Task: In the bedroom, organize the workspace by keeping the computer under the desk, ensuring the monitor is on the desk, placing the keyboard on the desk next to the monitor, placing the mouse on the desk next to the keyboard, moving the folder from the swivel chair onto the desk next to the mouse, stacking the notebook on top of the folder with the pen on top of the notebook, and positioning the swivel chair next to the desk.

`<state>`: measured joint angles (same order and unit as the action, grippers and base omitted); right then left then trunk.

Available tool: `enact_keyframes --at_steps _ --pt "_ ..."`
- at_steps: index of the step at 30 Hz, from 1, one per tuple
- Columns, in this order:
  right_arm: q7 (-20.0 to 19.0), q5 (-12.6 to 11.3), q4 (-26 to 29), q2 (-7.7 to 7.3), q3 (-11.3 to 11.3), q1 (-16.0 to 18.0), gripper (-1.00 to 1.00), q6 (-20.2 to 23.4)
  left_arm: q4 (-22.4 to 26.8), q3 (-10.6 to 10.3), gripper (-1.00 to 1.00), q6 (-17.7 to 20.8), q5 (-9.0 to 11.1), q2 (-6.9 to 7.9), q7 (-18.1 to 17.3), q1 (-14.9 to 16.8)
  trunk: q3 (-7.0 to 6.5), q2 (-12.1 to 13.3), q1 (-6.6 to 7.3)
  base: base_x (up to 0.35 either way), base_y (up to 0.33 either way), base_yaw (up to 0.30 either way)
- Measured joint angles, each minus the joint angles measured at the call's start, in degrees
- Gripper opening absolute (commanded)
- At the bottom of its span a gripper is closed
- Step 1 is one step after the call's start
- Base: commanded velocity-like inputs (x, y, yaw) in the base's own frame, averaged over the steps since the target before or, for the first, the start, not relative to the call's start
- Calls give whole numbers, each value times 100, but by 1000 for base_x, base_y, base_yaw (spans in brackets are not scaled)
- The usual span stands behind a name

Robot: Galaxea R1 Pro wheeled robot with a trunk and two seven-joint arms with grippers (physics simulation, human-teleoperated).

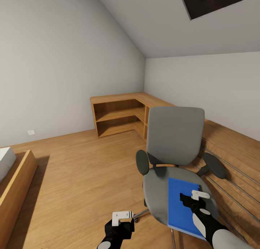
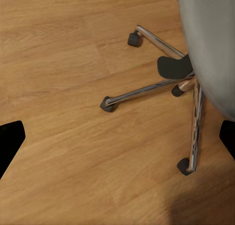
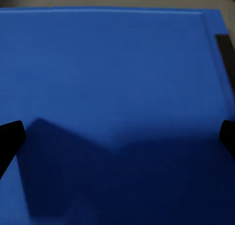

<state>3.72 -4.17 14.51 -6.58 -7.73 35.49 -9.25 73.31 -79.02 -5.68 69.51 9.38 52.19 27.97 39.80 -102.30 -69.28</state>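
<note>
Blue folder [image 1: 183, 205]: lies flat on the seat of the swivel chair [image 1: 176, 133], toward the seat's right and front edges, its front edge reaching just past the seat rim; in the right wrist view the blue cover [image 3: 112, 78] spreads across the frame with the gripper's shadow on it.
Right gripper [image 1: 192, 198]: hangs directly over the folder's right half, close above the cover; its dark fingertips [image 3: 10, 139] sit wide apart at both sides of the wrist view with nothing between them, so it is spread and unloaded.
Left gripper [image 1: 122, 223]: hovers over the wooden floor [image 1: 83, 177] just off the seat's front left corner; the fingertips [image 2: 10, 137] stand far apart, released, gripping nothing.
Chair: grey seat and tall grey backrest, two dark armrest pads at either side, chrome star base with dark casters [image 2: 106, 104] on the floor beneath the seat edge.
Desk [image 1: 231, 151]: long wooden surface with metal rails running along it, just behind and to the right of the chair, touching or nearly touching the right armrest; I cannot tell which.
Corner shelving [image 1: 121, 113]: open wooden shelves in the far corner, well beyond the chair.
Bed frame [image 1: 14, 180]: wooden edge with white bedding at the left, well apart.
</note>
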Motion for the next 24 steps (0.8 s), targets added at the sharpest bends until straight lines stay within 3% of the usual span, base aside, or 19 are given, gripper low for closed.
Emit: enact_keyframes --at_steps 7,24 --pt "2 3 -1 0 -6 0 100 0 0 0 100 -2 0 -5 -11 -2 0 0 1 -18 0 0" --pt "26 -12 -214 -1 -2 -7 100 -243 -15 0 100 5 25 -34 4 -1 -304 681 373 0 0 0"
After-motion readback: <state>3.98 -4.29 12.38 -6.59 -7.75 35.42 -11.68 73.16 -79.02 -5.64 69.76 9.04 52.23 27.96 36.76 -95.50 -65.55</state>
